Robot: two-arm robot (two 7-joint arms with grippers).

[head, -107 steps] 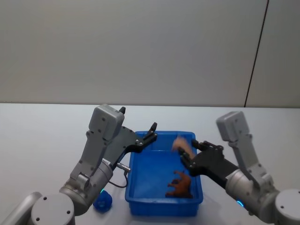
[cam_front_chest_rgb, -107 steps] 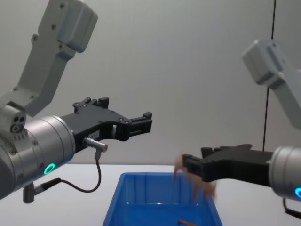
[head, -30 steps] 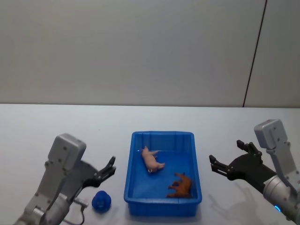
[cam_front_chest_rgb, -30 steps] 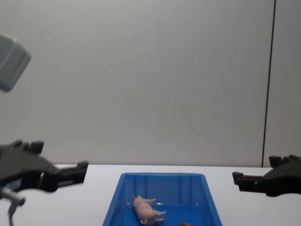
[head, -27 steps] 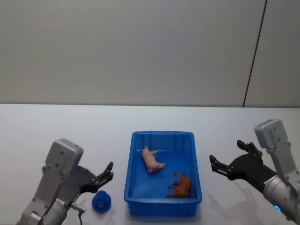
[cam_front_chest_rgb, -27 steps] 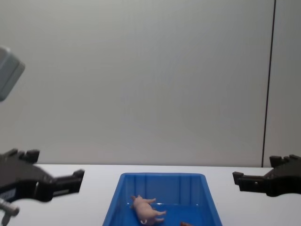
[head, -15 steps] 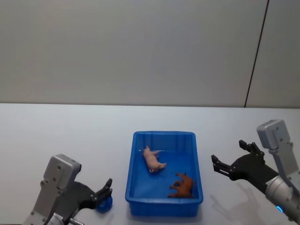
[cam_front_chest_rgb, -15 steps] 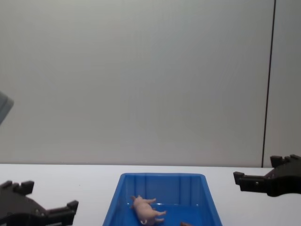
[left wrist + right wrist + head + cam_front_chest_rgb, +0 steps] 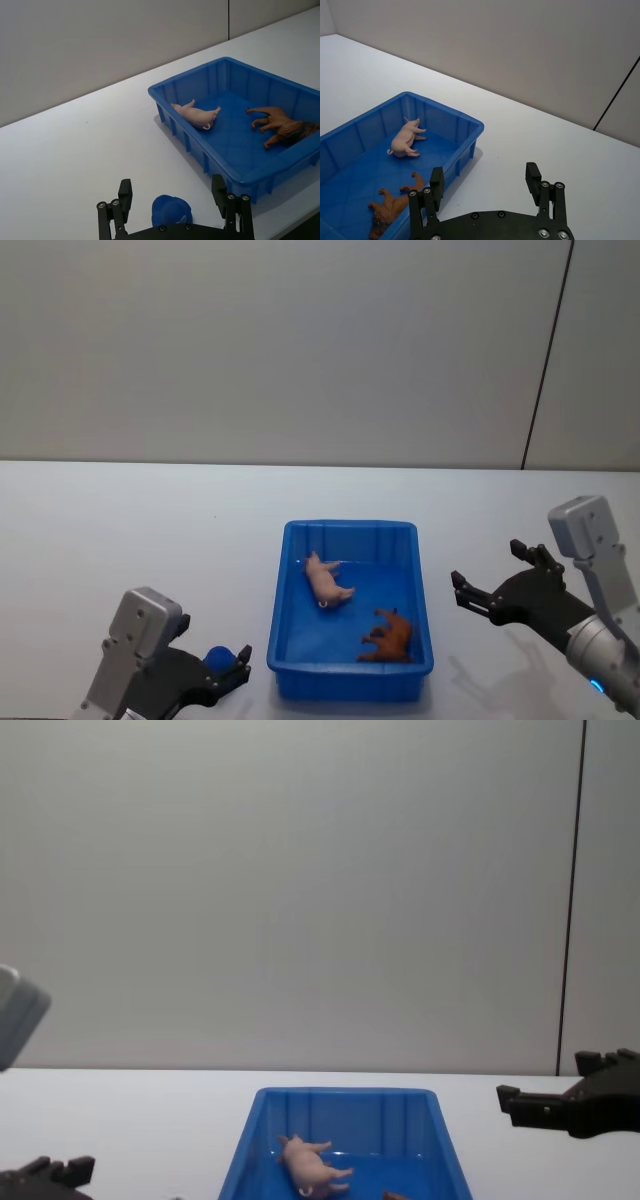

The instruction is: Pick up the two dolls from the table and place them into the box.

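The left end effector (image 9: 172,207) sits low at the near left with its two fingers spread wide on either side of the one dark blue doll (image 9: 172,211), which rests on the white table (image 9: 150,530) just left of the box (image 9: 285,640), apart from both fingers. Inside that one blue box lie two figures: the pale pink pig doll (image 9: 325,580) on its side toward the far left, and a brown lion figure (image 9: 388,637) toward the near right. The right end effector (image 9: 492,585) hovers empty over the table right of the box, its fingers wide apart.
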